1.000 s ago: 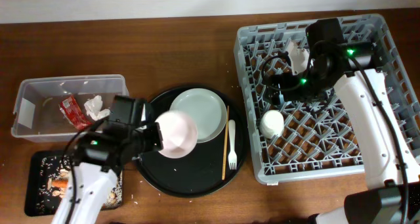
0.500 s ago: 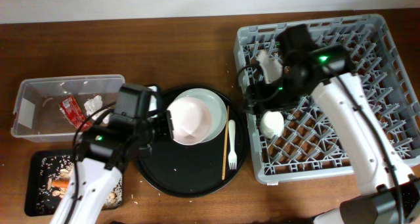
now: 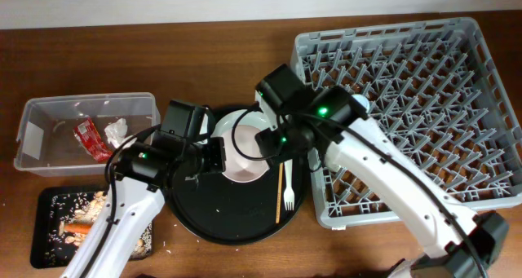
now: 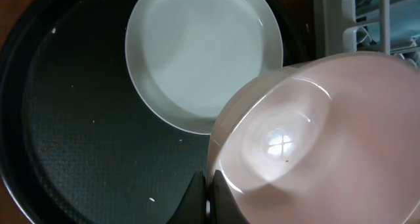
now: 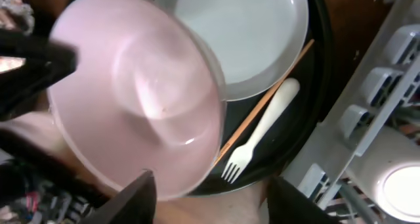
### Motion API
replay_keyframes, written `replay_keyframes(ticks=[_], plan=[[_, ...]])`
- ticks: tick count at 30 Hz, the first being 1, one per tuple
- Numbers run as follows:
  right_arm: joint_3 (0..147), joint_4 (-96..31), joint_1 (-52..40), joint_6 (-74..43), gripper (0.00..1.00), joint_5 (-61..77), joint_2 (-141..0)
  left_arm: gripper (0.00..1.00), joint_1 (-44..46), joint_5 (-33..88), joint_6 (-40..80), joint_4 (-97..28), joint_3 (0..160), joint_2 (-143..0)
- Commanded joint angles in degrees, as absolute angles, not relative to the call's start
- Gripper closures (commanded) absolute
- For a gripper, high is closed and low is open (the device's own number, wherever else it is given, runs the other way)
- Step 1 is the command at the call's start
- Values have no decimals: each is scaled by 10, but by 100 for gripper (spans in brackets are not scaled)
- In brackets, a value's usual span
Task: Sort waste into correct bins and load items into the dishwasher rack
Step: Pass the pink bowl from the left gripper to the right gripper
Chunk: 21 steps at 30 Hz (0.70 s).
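Brown wooden bench (image 3: 204, 66), pale wall strip behind.

Overhead view, you had:
- One grey dishwasher rack (image 3: 424, 82) at the right, the largest item.
- One round black tray (image 3: 212, 221) at centre, just beside the rack.
- One clear tub (image 3: 90, 99) at the left, holding a red snack wrapper (image 3: 88, 138) and a crumpled white tissue (image 3: 117, 131).
- One shallow black tray (image 3: 36, 229) in front of the tub, holding an orange carrot (image 3: 77, 227) among brownish scraps (image 3: 98, 200).
- One white fork (image 3: 288, 186) and one wooden chopstick (image 3: 280, 188), side by side on the round tray's right part.
- Your left hand (image 3: 217, 157), pinching the pinkish-white bowl (image 3: 245, 152) by its rim above the round tray.
- Your right hand (image 3: 269, 142), hanging over the same bowl.

Left wrist view, you had:
- Fingers (image 4: 195, 201) pressed together on the bowl's near rim. The bowl was tilted, its hollow facing the camera.
- One pale grey plate (image 4: 190, 60), flat on the round tray and partly covered by the bowl.
- A corner of the rack at upper right.

Right wrist view, you had:
- The right hand's fingers spread, with nothing pinched between them.
- The bowl at upper left, overlapping the plate.
- The chopstick against the plate's edge, with the fork just beside it.
- One cream cup (image 5: 394, 191) in the rack at lower right. You could not tell whether it stood mouth up or mouth down.
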<state>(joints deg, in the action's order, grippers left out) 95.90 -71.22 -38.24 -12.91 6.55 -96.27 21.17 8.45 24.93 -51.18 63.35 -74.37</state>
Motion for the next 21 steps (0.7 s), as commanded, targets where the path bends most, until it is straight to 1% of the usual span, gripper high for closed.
replay_keyframes(ticks=[1, 4, 6, 8, 9, 13, 14, 15, 18, 21], plan=[[967, -705, -386, -140, 52, 38, -983, 99, 213, 101, 248, -510, 646, -745], [967, -698, -386, -140, 53, 38, -991, 99, 213, 103, 248, -510, 646, -745], [967, -694, -386, -140, 57, 38, -993, 99, 213, 103, 248, -511, 646, -745], [967, -694, -386, -140, 58, 38, -999, 100, 213, 104, 248, -511, 646, -745], [967, -694, -386, -140, 61, 38, -1005, 100, 213, 113, 248, -511, 646, -745], [967, -689, -386, -140, 61, 38, -1022, 100, 213, 123, 248, -511, 646, -745], [967, -685, -386, -140, 64, 38, -1023, 100, 213, 123, 248, -511, 646, -745], [967, -682, -386, -140, 71, 38, -1023, 99, 213, 123, 248, -511, 646, -745], [967, -681, -386, -140, 84, 38, -1023, 100, 213, 122, 248, -511, 646, -745], [967, -686, -386, -140, 93, 38, -1023, 99, 213, 122, 246, -512, 646, -745]])
